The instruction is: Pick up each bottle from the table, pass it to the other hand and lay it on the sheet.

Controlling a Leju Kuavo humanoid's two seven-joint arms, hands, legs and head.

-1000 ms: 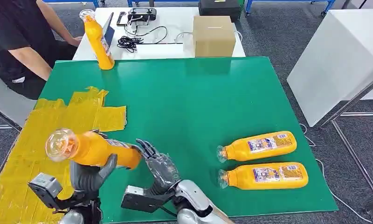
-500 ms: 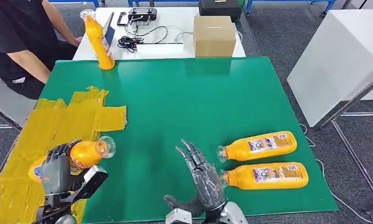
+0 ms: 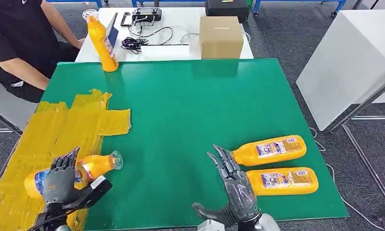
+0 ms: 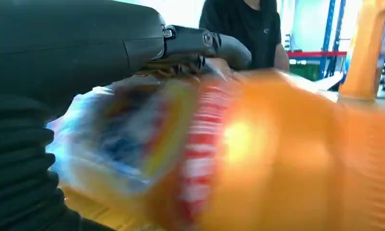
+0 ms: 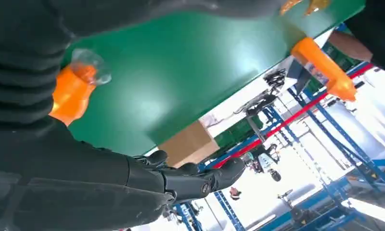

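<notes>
At seven o'clock on the green bench [image 3: 190, 106], an orange bottle [image 3: 92, 166] lay on its side on the yellow sheet [image 3: 60, 125], clear cap toward three o'clock, its label too blurred to read. Over it rested the left hand [image 3: 60, 175], fingers open and straight, not gripping it. At five o'clock the right hand [image 3: 236, 185] hovered open, fingers spread, just beside two more bottles [image 3: 272, 149] lying flat. Another bottle [image 3: 101, 41] stood upright at eleven o'clock.
</notes>
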